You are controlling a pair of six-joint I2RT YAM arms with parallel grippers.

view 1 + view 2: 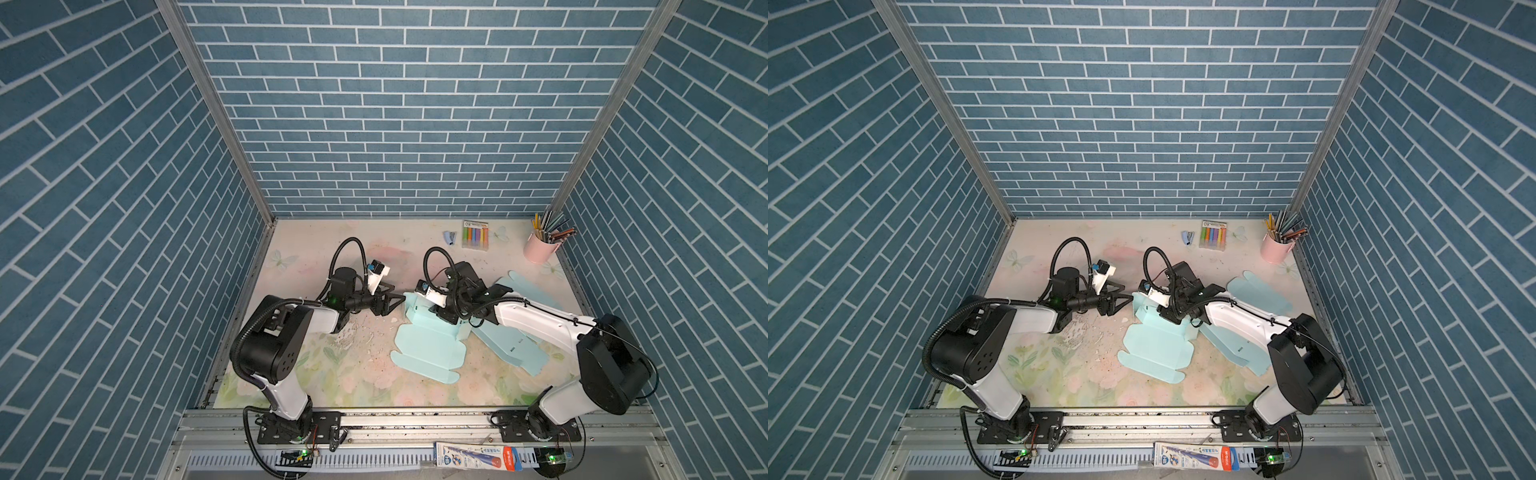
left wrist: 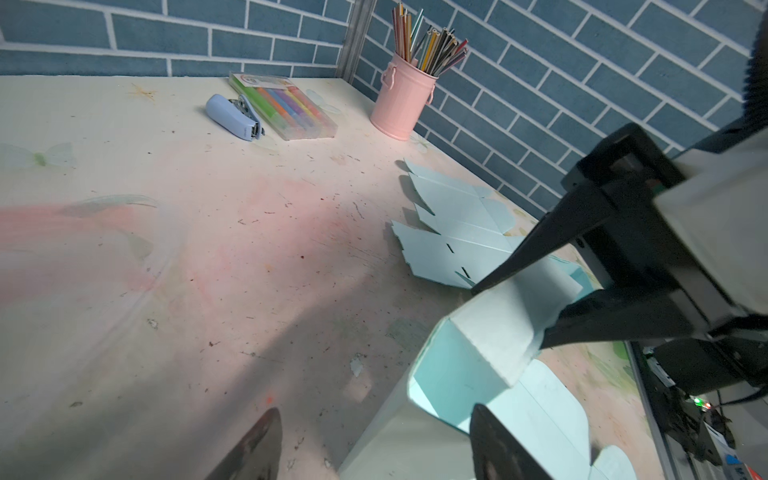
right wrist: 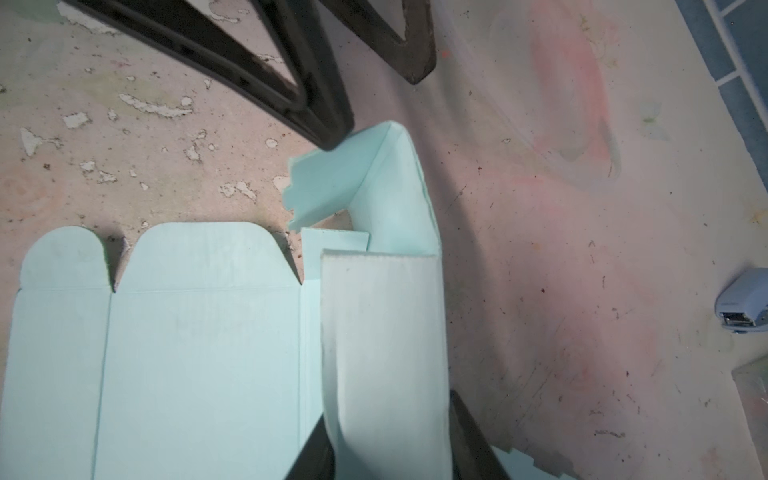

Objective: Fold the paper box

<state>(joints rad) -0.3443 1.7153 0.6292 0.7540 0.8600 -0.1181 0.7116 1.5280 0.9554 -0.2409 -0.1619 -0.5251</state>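
Observation:
The paper box point(image 1: 428, 351), a pale blue die-cut sheet, lies mid-table in both top views point(image 1: 1152, 347) with its far long wall folded up. My right gripper point(image 3: 390, 449) is shut on that raised wall point(image 3: 382, 332), one finger on each face; from above it sits mostly under its wrist camera point(image 1: 432, 309). My left gripper point(image 1: 397, 302) is open at the wall's left end. In the left wrist view the box's raised corner point(image 2: 419, 419) stands between its fingers point(image 2: 494, 444). In the right wrist view one left fingertip point(image 3: 328, 133) touches the bent end flap point(image 3: 328, 183).
A second flat blue sheet point(image 1: 513, 347) lies under my right arm. At the back right are a pink cup of pencils point(image 1: 540, 249), a pack of markers point(image 1: 475, 234) and a small stapler point(image 1: 449, 237). The table's surface is peeling point(image 1: 353, 332) by my left arm.

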